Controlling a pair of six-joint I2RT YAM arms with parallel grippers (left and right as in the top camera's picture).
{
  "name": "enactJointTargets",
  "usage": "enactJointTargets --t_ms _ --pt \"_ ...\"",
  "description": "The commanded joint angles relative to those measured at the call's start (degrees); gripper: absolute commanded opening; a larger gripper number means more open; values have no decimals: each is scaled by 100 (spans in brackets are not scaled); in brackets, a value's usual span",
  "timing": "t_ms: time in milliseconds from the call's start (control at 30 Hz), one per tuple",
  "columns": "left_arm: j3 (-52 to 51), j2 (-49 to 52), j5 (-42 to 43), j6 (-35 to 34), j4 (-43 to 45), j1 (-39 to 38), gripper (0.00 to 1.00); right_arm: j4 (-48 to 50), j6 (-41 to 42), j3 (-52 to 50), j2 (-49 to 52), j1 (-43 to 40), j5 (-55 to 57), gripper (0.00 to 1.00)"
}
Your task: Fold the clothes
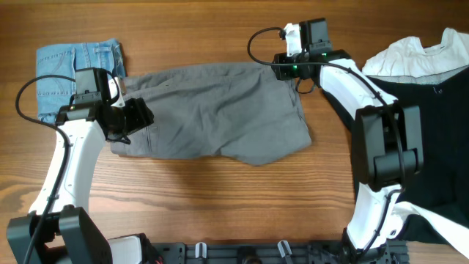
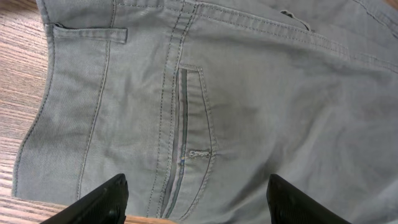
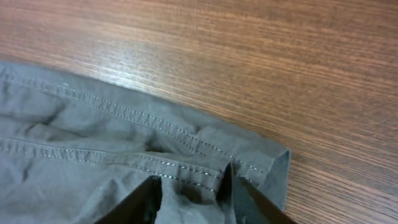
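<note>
The grey shorts (image 1: 212, 110) lie spread flat across the middle of the wooden table, waistband to the left. My left gripper (image 1: 139, 117) is open just above the waistband end. In the left wrist view its fingers (image 2: 196, 199) straddle a slit pocket and seams of the shorts (image 2: 249, 93) with nothing held. My right gripper (image 1: 297, 79) is at the shorts' far right hem corner. In the right wrist view its fingers (image 3: 193, 196) are closing on a raised fold of the stitched hem (image 3: 93, 155).
Small light-blue denim shorts (image 1: 77, 66) lie folded at the far left, touching the grey waistband. A white garment (image 1: 418, 55) and a black garment (image 1: 432, 147) lie at the right edge. Bare wood (image 1: 220, 191) shows in front of the shorts.
</note>
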Motion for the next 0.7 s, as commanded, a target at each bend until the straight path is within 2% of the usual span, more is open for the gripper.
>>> enactJointTargets --t_ms 0,67,100,233,500,667 --pt "-44 33 28 94 17 -20 71 22 17 -31 214 -13 -109 23" --pt "-44 33 26 94 20 -20 71 76 9 -28 181 -13 -109 8" --pt "-44 33 26 94 20 -20 71 85 13 -26 160 -15 -109 4" --pt "-44 33 28 94 17 -20 71 26 111 -17 -79 -83 -107 4" --pt "-44 35 26 94 35 -20 71 -94 411 -17 -1246 -212 -68 4" --pt "-44 33 26 94 129 -20 71 -85 426 -22 -1261 -212 704 4"
